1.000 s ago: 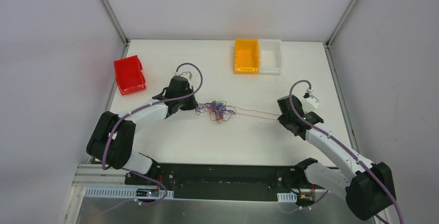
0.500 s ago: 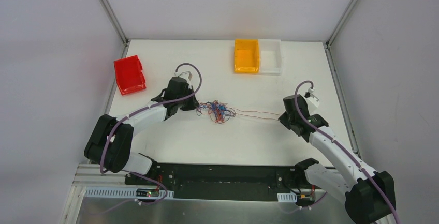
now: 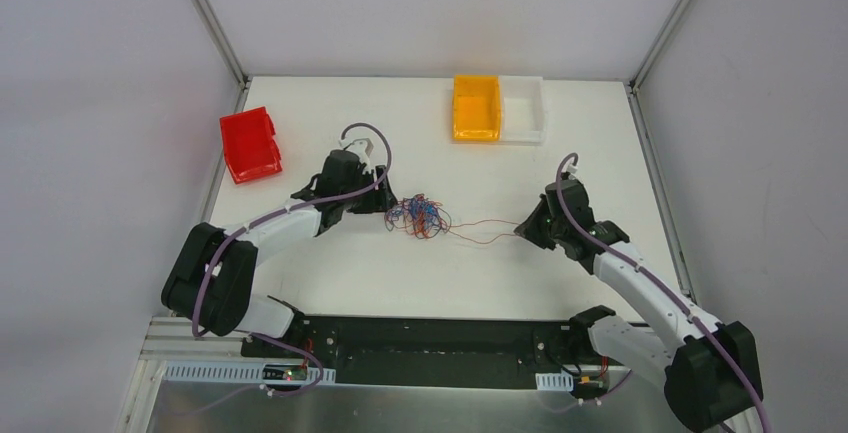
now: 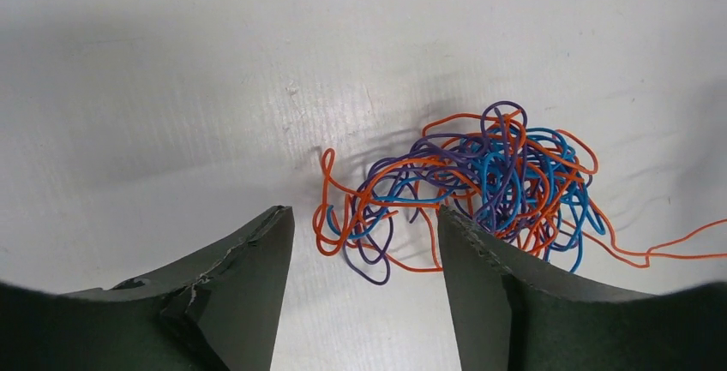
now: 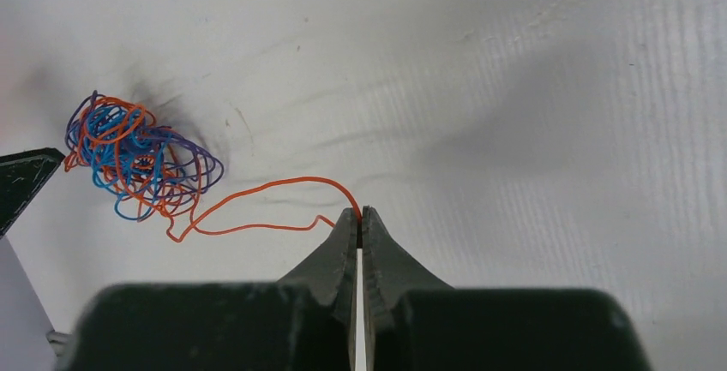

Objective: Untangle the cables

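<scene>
Top external: cables (image 3: 425, 215) central on table (image 3: 330, 113)

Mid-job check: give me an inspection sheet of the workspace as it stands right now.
Surface: white table, faint scuffs in the wrist views.
Job's things: cable tangle of orange, blue and purple wires bunched mid-table; one orange strand trails out to the right.
Clutter: red bin far left; orange bin and white bin side by side at the far edge.
Grippers: left gripper open, fingers astride the tangle's near edge; right gripper shut on the orange strand.
Cables: purple arm cables looped along both arms.
Surroundings: white walls, metal frame posts.
</scene>
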